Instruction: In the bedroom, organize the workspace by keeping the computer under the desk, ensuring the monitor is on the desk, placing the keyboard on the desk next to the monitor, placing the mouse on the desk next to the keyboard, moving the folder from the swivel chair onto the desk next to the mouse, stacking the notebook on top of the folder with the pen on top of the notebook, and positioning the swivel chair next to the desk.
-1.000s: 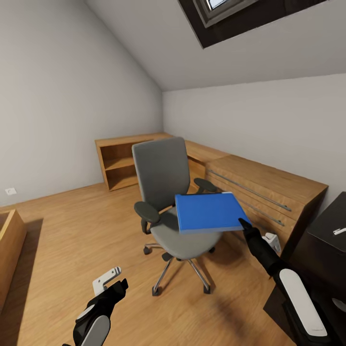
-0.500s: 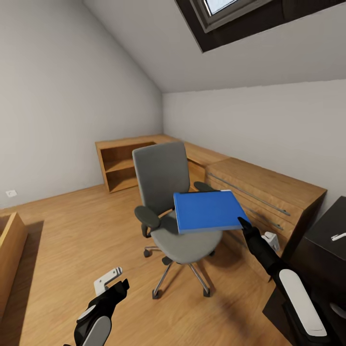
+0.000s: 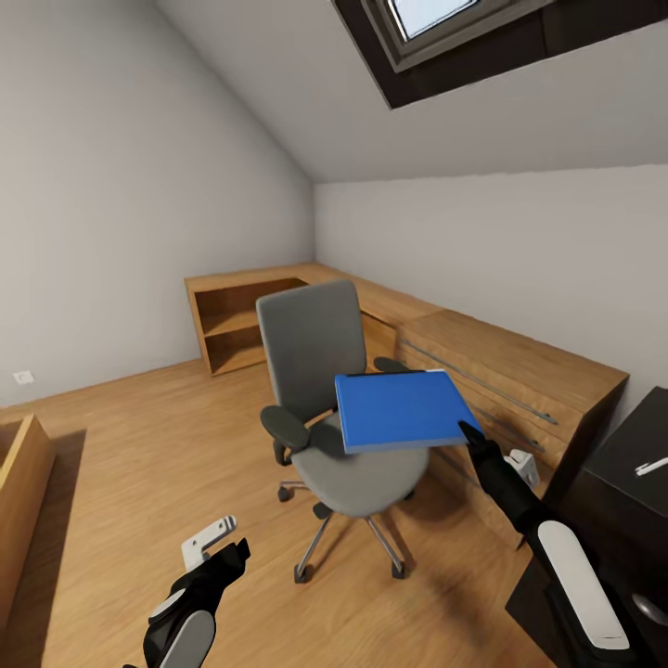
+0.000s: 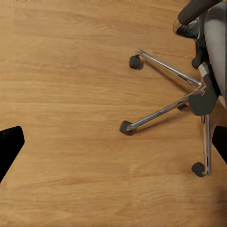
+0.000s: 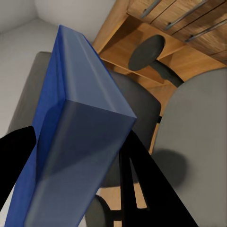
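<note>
The grey swivel chair (image 3: 311, 348) stands mid-room on the wood floor. The blue folder (image 3: 401, 408) hangs level just above its seat, and my right gripper (image 3: 467, 430) is shut on the folder's near right corner. In the right wrist view the folder (image 5: 71, 142) sits between the two dark fingers, with the chair seat (image 5: 198, 142) behind it. My left gripper (image 3: 227, 557) hangs open low at the left, over bare floor near the chair's chrome base (image 4: 189, 90). The black desk (image 3: 622, 482) shows at the right edge, with a white pen (image 3: 652, 466) on it.
A light wooden chest with bar handles (image 3: 520, 371) runs along the right wall behind the chair. An open wooden shelf unit (image 3: 241, 325) fills the far corner. A wooden box (image 3: 19, 482) stands at the left edge. Open floor lies left of the chair.
The whole picture has slid down a little, so the camera moved. The folder stays in my right gripper and now sits slightly higher over the chair seat. My left arm has not moved.
</note>
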Controlling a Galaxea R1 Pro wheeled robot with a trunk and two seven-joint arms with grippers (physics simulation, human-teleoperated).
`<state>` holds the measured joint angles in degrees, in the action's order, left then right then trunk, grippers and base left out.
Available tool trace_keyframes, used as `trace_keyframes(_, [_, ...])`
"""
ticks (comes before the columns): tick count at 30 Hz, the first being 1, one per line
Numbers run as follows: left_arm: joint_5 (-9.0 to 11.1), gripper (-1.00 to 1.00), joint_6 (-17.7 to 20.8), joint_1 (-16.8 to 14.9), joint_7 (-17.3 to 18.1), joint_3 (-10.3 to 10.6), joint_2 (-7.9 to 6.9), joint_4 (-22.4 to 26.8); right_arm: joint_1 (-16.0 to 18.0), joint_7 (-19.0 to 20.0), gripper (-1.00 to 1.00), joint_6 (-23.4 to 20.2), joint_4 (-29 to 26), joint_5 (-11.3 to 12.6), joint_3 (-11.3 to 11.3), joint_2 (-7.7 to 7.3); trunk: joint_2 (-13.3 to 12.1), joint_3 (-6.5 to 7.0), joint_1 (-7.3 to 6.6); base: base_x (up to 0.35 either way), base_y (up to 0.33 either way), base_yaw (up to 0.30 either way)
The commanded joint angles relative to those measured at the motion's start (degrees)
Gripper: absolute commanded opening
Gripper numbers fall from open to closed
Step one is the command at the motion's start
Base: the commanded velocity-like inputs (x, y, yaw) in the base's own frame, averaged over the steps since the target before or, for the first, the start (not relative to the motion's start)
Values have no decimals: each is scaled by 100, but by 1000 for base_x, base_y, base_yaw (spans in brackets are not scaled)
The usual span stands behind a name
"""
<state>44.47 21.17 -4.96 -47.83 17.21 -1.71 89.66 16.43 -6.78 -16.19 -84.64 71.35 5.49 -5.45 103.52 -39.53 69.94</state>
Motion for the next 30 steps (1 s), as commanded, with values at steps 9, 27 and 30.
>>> trace_keyframes(9, [34, 100, 18, -5, -43, 14, -2, 4, 1, 21, -100, -32, -31, 74, 7, -3, -359, 156, -199, 0, 0, 0])
trace_keyframes(27, [35, 100, 18, -5, -43, 60, -1, -1, -33, 152, -100, 18, -54, 64, 5, 68, -1081, 479, -594, 0, 0, 0])
trace_keyframes(30, [35, 100, 18, -5, -43, 80, -4, -1, -34, 153, -100, 19, -58, 62, 5, 64, -1202, 533, -660, 0, 0, -6])
